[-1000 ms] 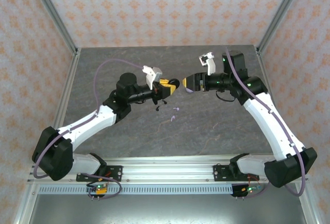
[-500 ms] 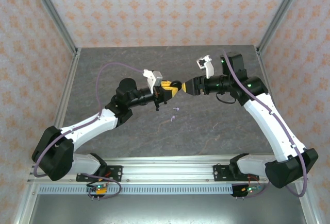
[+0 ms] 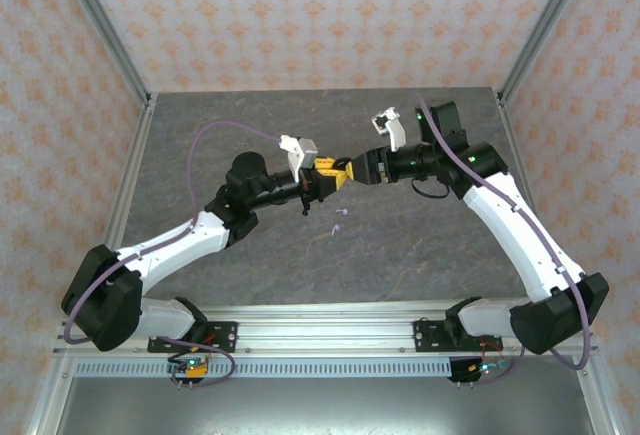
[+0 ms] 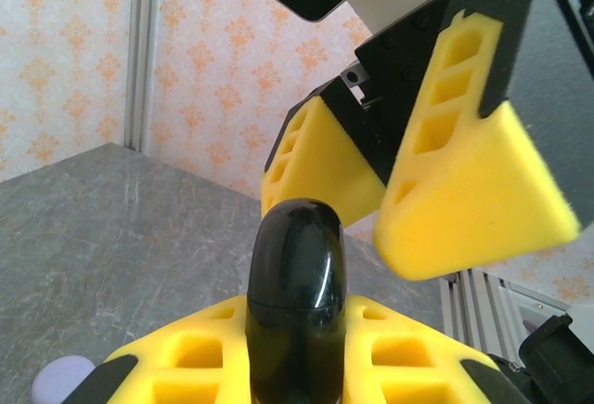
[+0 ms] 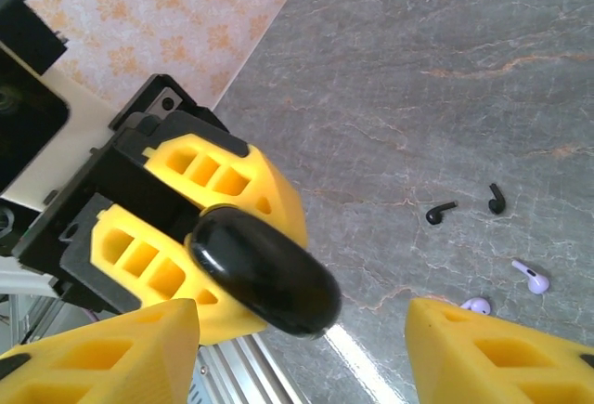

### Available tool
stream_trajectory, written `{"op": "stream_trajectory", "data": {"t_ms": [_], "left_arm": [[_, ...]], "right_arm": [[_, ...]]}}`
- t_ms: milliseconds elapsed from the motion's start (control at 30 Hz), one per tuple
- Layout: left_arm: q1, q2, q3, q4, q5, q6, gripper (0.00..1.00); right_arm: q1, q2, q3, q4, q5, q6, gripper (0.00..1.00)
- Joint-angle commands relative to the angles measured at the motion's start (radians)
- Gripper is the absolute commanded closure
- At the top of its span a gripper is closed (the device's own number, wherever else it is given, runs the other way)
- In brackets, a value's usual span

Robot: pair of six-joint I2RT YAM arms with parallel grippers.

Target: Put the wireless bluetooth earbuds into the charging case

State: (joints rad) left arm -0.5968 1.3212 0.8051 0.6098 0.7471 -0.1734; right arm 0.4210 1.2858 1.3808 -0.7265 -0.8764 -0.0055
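Left claw (image 3: 325, 175) clamped shut on black charging case (image 5: 264, 269), long axis aimed at right claw (image 3: 352, 168); right claw part-open, jaws flanking case's free end.

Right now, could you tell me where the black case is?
In the right wrist view the black case is clamped in the left gripper above mid-table, facing the open right gripper.

On my feed, L arm (image 3: 165, 245) and R arm (image 3: 525, 240) have white link shells w/ black joints and bases. Lilac cable (image 3: 215, 130) runs along each. Gripper fingers (image 4: 473, 181) are yellow wedges w/ rectangular cut-outs on black mounts. White cam brackets (image 3: 297, 145) at wrists; green LED (image 3: 416, 112) on R.
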Motion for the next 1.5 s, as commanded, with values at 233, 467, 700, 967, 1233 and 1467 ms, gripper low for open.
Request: {"op": "stream_trajectory", "data": {"t_ms": [233,467,700,967,1233,1467], "left_arm": [[-0.029,-0.059,0.034,-0.021,0.029,0.047,0.97],[-0.034,-0.074,0.033,-0.066,0.011,0.071,0.98],[-0.034,-0.1,0.005,-0.103,-0.057,0.097,0.98],[-0.034,-0.175,-0.016,-0.138,-0.075,0.092,0.98],[-0.034,-0.259,0.004,-0.225,-0.097,0.075,0.98],[-0.034,-0.303,0.009,-0.266,-0.111,0.066,0.98]], "right_arm": [[0.004,0.011,0.037,0.027,0.16,0.046,0.4],[0.004,0.017,0.048,0.032,0.203,0.076,0.4],[0.003,-0.026,0.028,0.054,0.391,0.149,0.4],[-0.023,0.077,0.034,-0.014,0.43,0.19,0.41],[0.001,0.265,0.04,0.003,0.3,0.168,0.41],[0.068,0.452,0.084,0.042,0.281,0.134,0.48]]}}
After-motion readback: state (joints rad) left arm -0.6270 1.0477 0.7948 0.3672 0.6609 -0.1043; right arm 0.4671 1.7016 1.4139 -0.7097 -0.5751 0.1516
